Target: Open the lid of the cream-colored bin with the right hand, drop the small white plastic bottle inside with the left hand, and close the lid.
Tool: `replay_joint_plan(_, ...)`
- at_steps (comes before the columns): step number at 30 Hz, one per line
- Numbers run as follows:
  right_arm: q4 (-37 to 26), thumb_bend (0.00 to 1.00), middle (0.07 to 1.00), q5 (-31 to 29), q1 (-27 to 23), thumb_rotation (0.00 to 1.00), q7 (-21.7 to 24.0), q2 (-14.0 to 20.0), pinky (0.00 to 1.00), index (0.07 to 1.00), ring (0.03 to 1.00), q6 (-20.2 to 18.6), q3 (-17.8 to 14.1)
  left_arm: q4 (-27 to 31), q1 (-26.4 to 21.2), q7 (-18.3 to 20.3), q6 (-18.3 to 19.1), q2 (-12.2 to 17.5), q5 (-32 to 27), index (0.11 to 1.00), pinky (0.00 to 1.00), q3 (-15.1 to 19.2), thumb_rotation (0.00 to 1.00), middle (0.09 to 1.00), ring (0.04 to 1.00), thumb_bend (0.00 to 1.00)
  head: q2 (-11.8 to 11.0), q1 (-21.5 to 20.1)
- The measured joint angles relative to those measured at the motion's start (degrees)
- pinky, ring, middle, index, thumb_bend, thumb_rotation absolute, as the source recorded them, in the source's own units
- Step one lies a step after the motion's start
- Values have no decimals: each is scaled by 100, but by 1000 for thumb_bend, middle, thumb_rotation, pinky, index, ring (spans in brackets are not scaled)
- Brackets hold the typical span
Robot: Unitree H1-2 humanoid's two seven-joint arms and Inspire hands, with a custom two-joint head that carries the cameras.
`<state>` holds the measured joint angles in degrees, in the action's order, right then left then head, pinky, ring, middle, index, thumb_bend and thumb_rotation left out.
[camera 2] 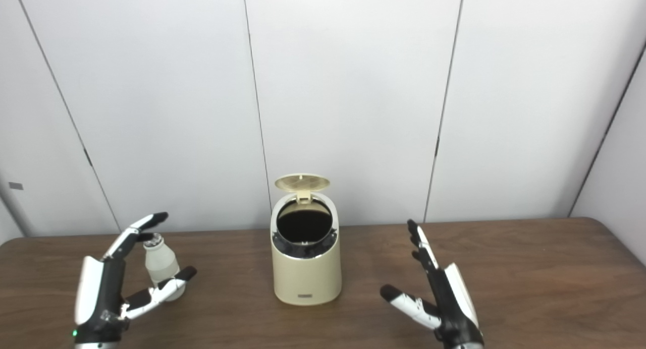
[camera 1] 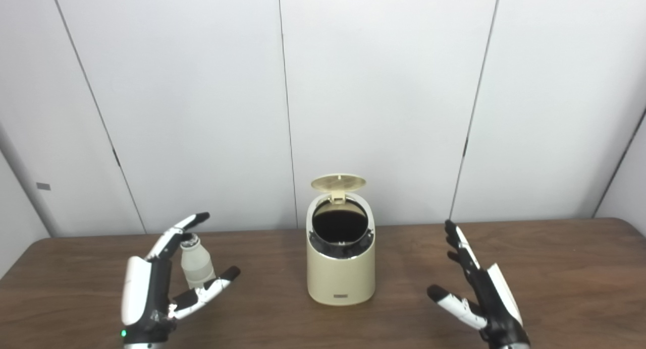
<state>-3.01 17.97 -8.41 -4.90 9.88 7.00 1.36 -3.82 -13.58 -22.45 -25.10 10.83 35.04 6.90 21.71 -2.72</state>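
At the left, the left hand (camera 1: pixel 151 283) is over the table (camera 1: pixel 555 268) with its fingers (camera 1: pixel 179 230) and thumb (camera 1: pixel 212 288) spread apart. It holds nothing. The bottle (camera 1: pixel 196 263) stands upright on the table beyond this spread hand, seen between the fingers and the thumb. The upper fingertip overlaps the bottle's neck in view and the thumb crosses in front of its base, but they do not touch it. The bottle is small, white and a little cloudy.

In the middle stands the bin (camera 1: pixel 341 268), well apart from the bottle. It is cream-colored with a dark ring at the rim. Its lid (camera 1: pixel 338 182) is up, tilted back on the hinge at the far side, and the inside is dark.

At the right, the right hand (camera 2: pixel 441 298) is near the bin but apart from it. It is also released, fingers stretched up, thumb pointing toward the bin.
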Motion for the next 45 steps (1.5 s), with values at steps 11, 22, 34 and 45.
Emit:
replay_joint_plan(11,332,1000,992,-157,209,841,1,57,917,1000,982,267,-106,-146,-132,-873,404,-19,457,826,776,214,328,816,848,913,0,237)
replay_joint_plan(22,365,1000,988,-177,218,832,2,73,917,998,972,382,-107,-40,-125,-142,1511,-81,-625,933,809,302,453,934,915,997,-44,299)
replay_joint_plan(34,402,1000,984,-177,215,829,6,72,909,994,974,421,-116,144,-124,993,2650,-86,-2163,961,928,359,471,937,944,1000,-35,316)
replay_joint_plan(45,360,1000,983,-179,226,826,25,71,906,993,974,411,-142,-701,-144,1457,2738,163,-2545,961,779,190,456,912,870,1000,-26,334)
